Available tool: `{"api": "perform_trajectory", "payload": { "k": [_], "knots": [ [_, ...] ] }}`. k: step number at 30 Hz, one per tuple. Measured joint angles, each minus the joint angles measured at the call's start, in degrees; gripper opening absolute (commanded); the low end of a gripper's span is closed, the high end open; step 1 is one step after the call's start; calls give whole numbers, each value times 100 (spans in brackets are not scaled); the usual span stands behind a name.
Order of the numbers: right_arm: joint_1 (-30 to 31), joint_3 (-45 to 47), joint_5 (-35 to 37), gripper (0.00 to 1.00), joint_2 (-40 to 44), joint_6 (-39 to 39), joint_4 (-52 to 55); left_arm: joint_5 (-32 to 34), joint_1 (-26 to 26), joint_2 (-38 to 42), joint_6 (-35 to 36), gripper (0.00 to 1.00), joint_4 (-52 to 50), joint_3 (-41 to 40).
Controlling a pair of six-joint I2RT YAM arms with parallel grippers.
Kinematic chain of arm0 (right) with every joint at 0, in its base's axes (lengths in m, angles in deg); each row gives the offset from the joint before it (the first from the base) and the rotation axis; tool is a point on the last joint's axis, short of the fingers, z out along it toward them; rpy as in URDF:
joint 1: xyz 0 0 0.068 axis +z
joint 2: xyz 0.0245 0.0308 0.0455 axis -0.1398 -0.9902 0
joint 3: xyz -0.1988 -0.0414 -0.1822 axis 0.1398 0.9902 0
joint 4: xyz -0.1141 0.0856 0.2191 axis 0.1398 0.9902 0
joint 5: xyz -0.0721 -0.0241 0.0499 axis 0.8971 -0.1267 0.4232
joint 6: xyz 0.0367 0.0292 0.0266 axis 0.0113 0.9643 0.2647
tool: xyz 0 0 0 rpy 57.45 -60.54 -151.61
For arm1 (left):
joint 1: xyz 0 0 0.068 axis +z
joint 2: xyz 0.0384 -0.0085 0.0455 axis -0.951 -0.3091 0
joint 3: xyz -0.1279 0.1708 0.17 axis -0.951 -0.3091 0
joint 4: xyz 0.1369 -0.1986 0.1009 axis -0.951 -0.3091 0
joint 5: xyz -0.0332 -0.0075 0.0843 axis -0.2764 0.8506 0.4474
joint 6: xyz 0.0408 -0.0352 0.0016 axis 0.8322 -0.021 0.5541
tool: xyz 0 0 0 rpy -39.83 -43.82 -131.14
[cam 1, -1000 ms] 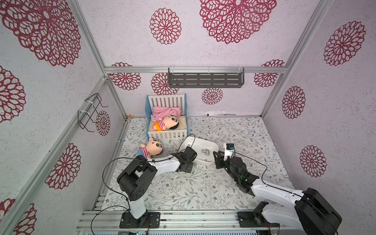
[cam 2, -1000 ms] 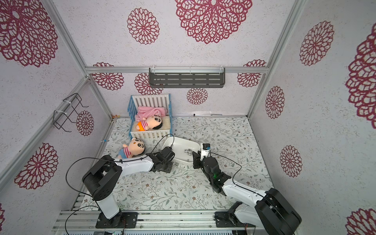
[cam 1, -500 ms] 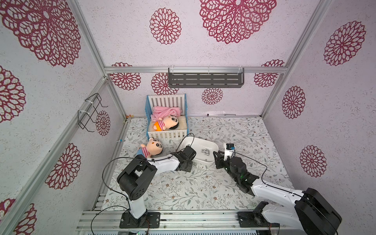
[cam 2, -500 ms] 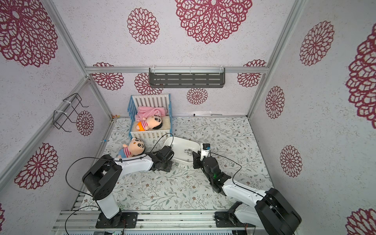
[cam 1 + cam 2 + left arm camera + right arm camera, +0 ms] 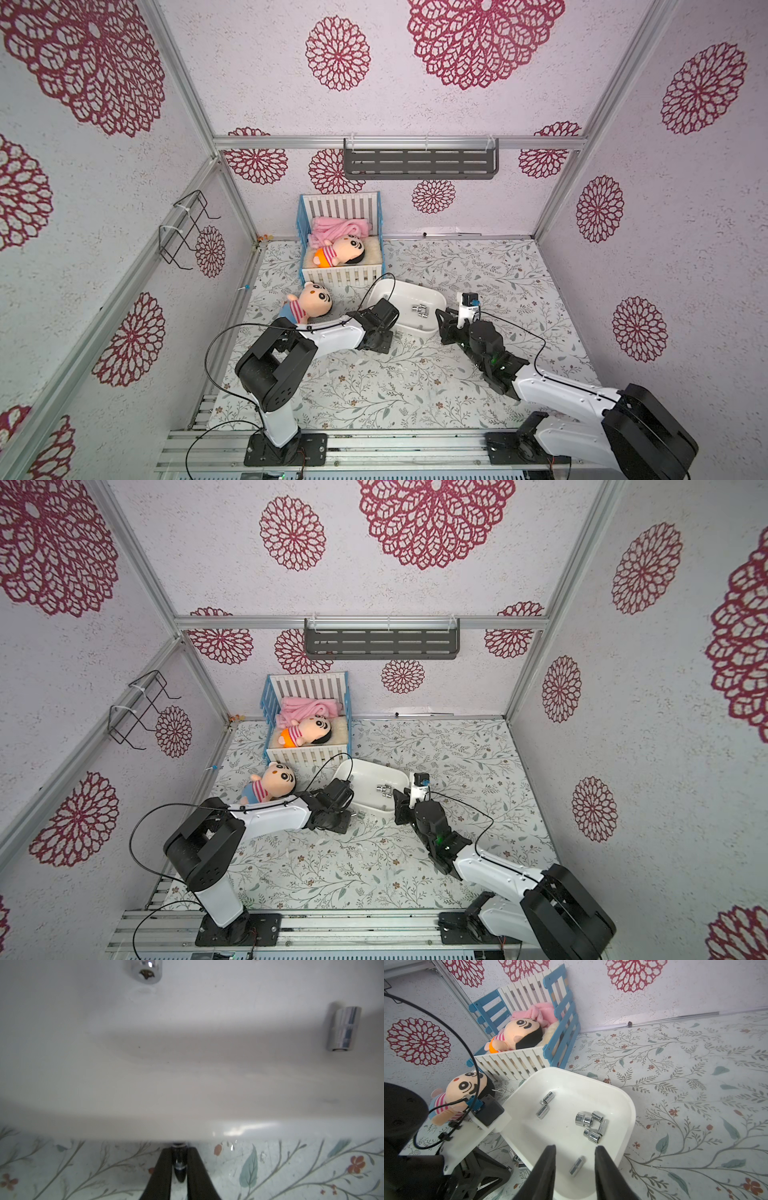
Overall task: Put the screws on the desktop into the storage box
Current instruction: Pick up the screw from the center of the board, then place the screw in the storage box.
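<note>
Scene: a two-armed robot is working at a bench (image 5: 374,386) printed with leafy vines, shown from above in both top views.
Storage box: a white rounded storage box (image 5: 395,291) is sitting near the middle of the bench, just in front of the toy crib and between the two arms.
Screws in the box: several shiny silver screws (image 5: 583,1121) are lying on the box floor: a cluster, a pair, and one alone.
Screws on the bench: at least two loose screws (image 5: 513,1156) are lying on the bench against the box's outer wall.
Left pincer: the left pincer (image 5: 179,1150) is clamping a gripped screw (image 5: 180,1162) between its dark fingers, low over the bench and just beside the box's rim.
Right pincer: the right pincer (image 5: 575,1148) is hanging over the end of the box facing the bench's right edge. Its jaws are standing apart and gripping nothing.
Crib: a blue and white toy crib (image 5: 340,276) is standing at the bench's back edge, toward the back left corner. A plush doll (image 5: 345,251) and a pink blanket (image 5: 340,226) are lying inside it.
Second doll: a second plush doll (image 5: 311,303) is lying on the bench in front of the crib, toward the left edge.
Walls: a grey slotted shelf (image 5: 419,164) is hanging on the back wall and a black wire rack (image 5: 187,228) on the left wall.
</note>
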Motion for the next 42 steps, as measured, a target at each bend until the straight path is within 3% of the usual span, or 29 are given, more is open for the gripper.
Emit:
{"api": "perform_trajectory", "payload": {
  "k": [9,18,25,34,36,42],
  "knots": [
    [0,0,28,36,7,0,2,-2,0,310,2,13,-103,-83],
    [0,0,166,36,20,-11,-11,-177,-11,1248,-92,13,-57,-262],
    [0,125,195,37,175,-24,-48,-273,-13,1003,-267,11,-28,807],
    [0,192,177,38,245,-72,-55,-101,-13,-452,-407,35,-7,2201],
    [0,192,173,39,245,-105,-59,-50,-13,-542,-398,44,-81,2262],
    [0,192,146,39,245,-111,-83,107,-31,-199,-374,52,-208,2041]
  ]
}}
